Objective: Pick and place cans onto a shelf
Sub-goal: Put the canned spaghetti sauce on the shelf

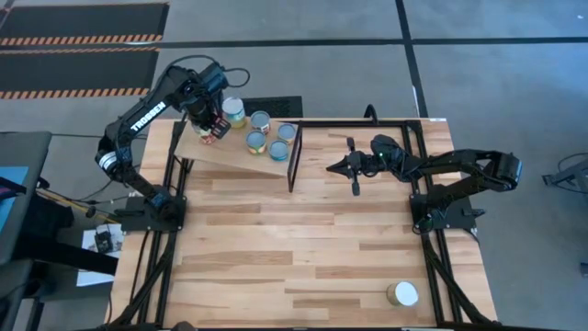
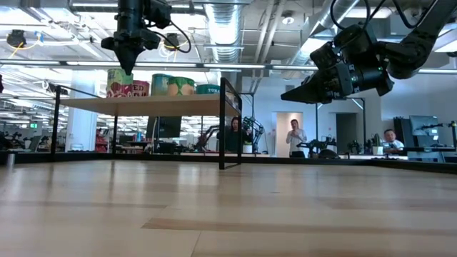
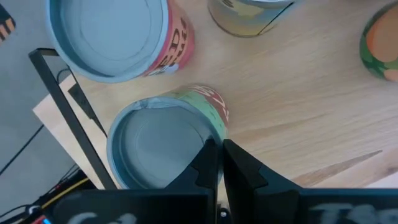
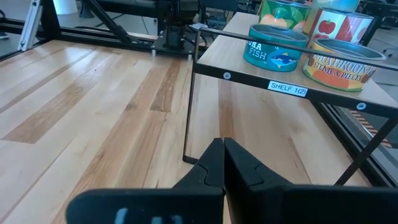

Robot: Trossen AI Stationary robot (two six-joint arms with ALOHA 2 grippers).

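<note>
The shelf (image 1: 230,156) is a sloping light-wood board on a black frame at the table's far left. It carries several cans (image 1: 260,120). My left gripper (image 1: 209,124) is shut and points down over the shelf's left end, right above the silvery top of a red-and-green can (image 3: 161,140). A second red can (image 3: 112,37) stands next to that one. My right gripper (image 1: 344,167) is shut and empty, and hovers above the table to the right of the shelf. A cream-topped can (image 1: 401,294) stands on its base near the table's front right. My left gripper's shut fingertips (image 3: 211,163) come from above over the rim of the red-and-green can's top (image 3: 198,138). I cannot tell whether they touch it. The can stands upright on the shelf board.
The shelf's black frame post (image 1: 296,158) stands between the shelf and my right gripper. In the right wrist view the shelf edge bears a label (image 4: 288,88), with a blue fish can (image 4: 277,46) behind it. The planked tabletop (image 1: 303,248) stretches toward the near edge. People show in the room behind (image 2: 294,135).
</note>
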